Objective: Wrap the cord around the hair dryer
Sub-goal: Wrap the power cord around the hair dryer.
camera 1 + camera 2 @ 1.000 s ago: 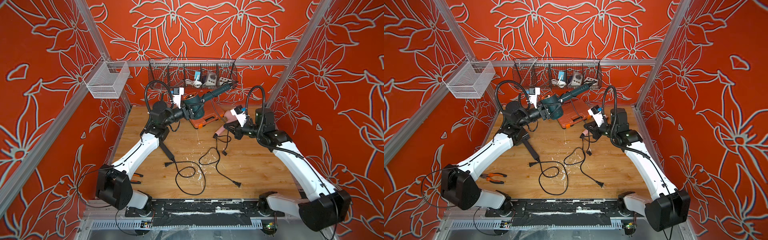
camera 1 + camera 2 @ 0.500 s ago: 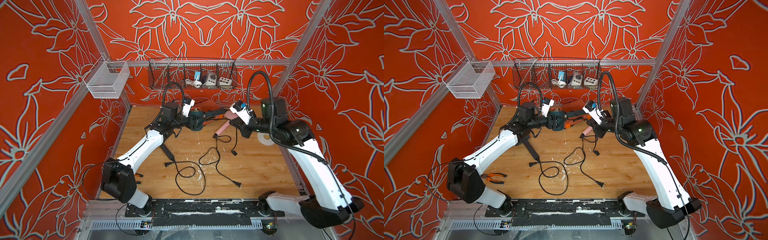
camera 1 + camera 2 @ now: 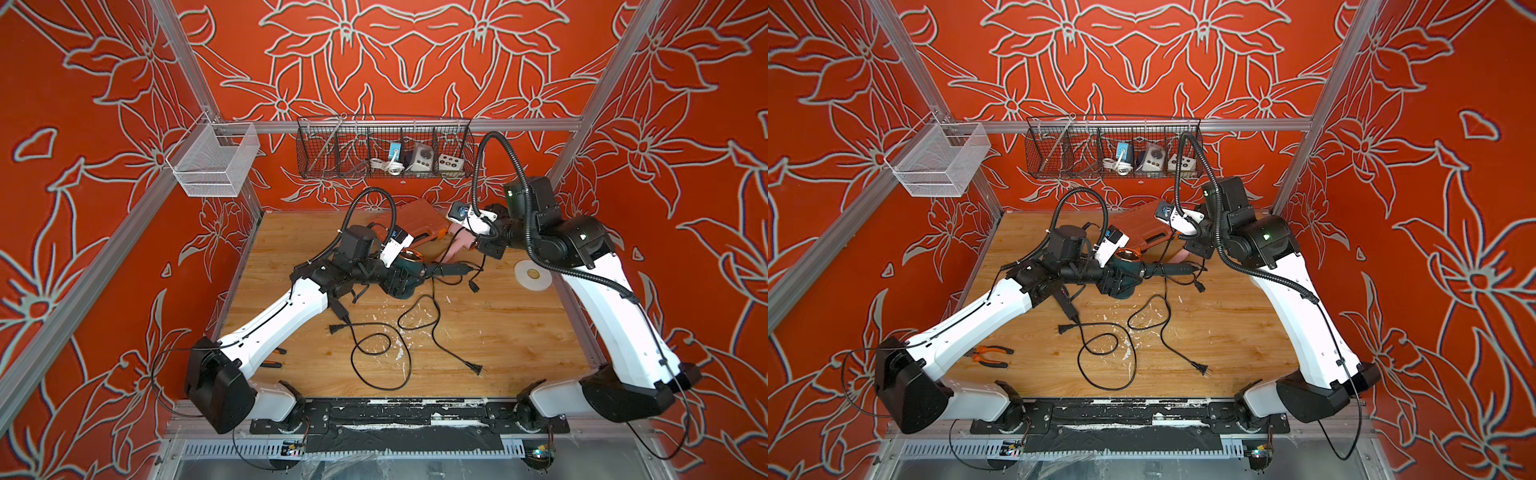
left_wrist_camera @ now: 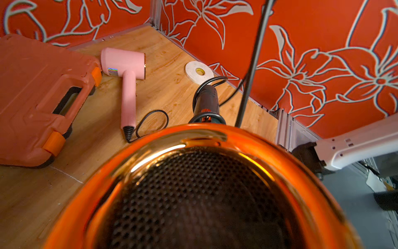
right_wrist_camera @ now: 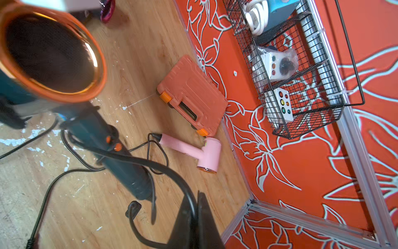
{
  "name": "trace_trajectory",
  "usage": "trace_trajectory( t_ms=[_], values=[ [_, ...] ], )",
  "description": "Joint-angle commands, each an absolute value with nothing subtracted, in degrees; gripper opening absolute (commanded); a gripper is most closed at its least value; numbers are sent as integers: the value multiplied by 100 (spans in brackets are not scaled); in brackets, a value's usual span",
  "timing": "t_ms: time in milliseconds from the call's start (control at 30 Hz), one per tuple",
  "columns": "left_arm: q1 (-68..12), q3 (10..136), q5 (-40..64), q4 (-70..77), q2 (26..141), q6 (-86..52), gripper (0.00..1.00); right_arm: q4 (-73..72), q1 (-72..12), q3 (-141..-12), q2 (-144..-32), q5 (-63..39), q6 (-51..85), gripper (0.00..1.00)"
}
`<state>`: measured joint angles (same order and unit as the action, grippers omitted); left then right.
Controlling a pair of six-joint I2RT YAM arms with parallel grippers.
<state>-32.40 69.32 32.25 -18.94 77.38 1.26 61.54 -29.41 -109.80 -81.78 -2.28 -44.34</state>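
Right wrist view: cord (image 5: 159, 166) is pinched in the closed right gripper (image 5: 196, 200), just past the handle end. Hair dryer (image 3: 406, 269) is clamped by the left gripper (image 3: 394, 286), held above mid-table. Cord should be kept taut & laid snug round the handle, w/o snagging the pink dryer (image 5: 204, 155).

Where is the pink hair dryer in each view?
In a top view: pink hair dryer at the back, partly under the right arm.
In a top view: just a pink sliver under that arm.
Left wrist: lying flat beside the orange tool case.
Right wrist: flat at the case's corner.
Shared landmark: orange tool case.
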Motion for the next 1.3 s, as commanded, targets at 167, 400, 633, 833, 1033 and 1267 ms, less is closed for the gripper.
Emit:
trace_trajectory(
  t_ms=[167,400,633,833,1033,1267],
  values=[
    [-3322,7176,3032,-3341,7346,1057,0,5368,-2922,-10996,-8279,183,-5296,0],
    [-3439,7569,3224,-3863,7352,1329,0,5059,-2927,-10857,-8309,145,-5508,0],
    [-3533,7670,2566,-4087,7310,1571,0,5318,-2934,-10995,-8265,-47,-5485,0],
    [-3533,7748,2404,-4114,7271,1642,0,5546,-2942,-11003,-8127,-74,-5572,0],
    [-3594,7846,2830,-4141,7209,1639,0,5280,-2939,-10654,-8133,6,-5665,0],
    [-3879,8044,3654,-4601,7304,1708,0,4414,-2836,-10184,-8185,-58,-5752,0]
  ],
)
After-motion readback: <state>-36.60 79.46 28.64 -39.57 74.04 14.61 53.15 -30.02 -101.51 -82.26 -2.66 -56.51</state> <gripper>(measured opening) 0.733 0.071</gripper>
